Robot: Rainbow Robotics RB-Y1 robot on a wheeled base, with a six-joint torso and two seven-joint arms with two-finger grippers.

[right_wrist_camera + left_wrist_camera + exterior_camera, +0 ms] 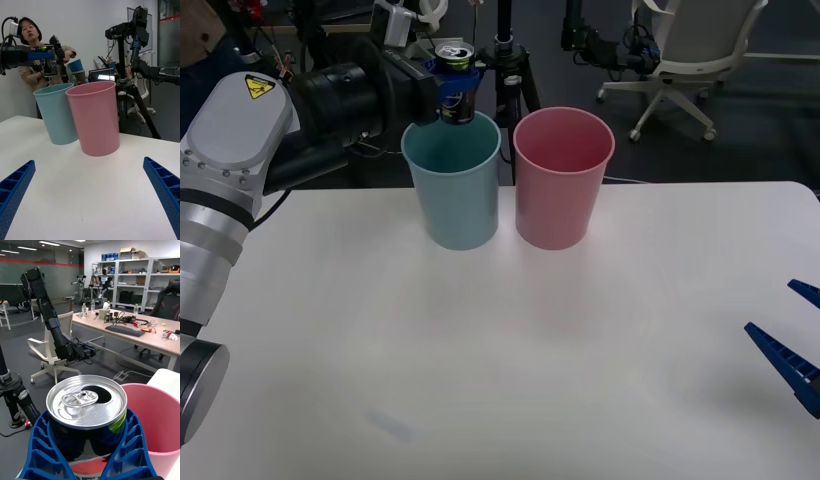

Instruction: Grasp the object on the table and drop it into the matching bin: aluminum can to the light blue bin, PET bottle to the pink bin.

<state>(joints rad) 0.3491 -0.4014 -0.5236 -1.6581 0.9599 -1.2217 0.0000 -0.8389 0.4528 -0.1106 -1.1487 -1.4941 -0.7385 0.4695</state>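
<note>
Two tapered plastic buckets stood side by side at the far edge of the white table (pixel 510 360) in the front view, the light blue bin (pixel 452 185) on the left and the pink bin (pixel 563 178) just beside it on the right, their rims nearly touching. The left gripper (pixel 455 90) reached in from the left on its thick black-and-grey arm and pinched the aluminum can (pixel 454 70) above the blue bin's rim — upright, silver top showing. A black tripod stood just behind the bins, an office chair farther back. The right gripper (pixel 798 335) hung well above the table at the right, its blue ribbed fingers spread, well apart from the bins.

From the right wrist view, the right gripper's two blue fingers (pixel 15 191) sat wide at the lower corners over smooth tabletop (pixel 90 187). The pink bin (pixel 95 118) stood nearer, partly covering the blue bin (pixel 56 114). The can (pixel 49 63) hung over the blue bin, clamped in the left gripper (pixel 41 55). The tripod rose behind the pink bin.

In the left wrist view, the ribbed blue fingers (pixel 39 450) hugged the can's (pixel 86 405) dark round body on both sides — its brushed silver lid open, pull tab flat. The pink bin's (pixel 161 420) rim curved just beside it.
</note>
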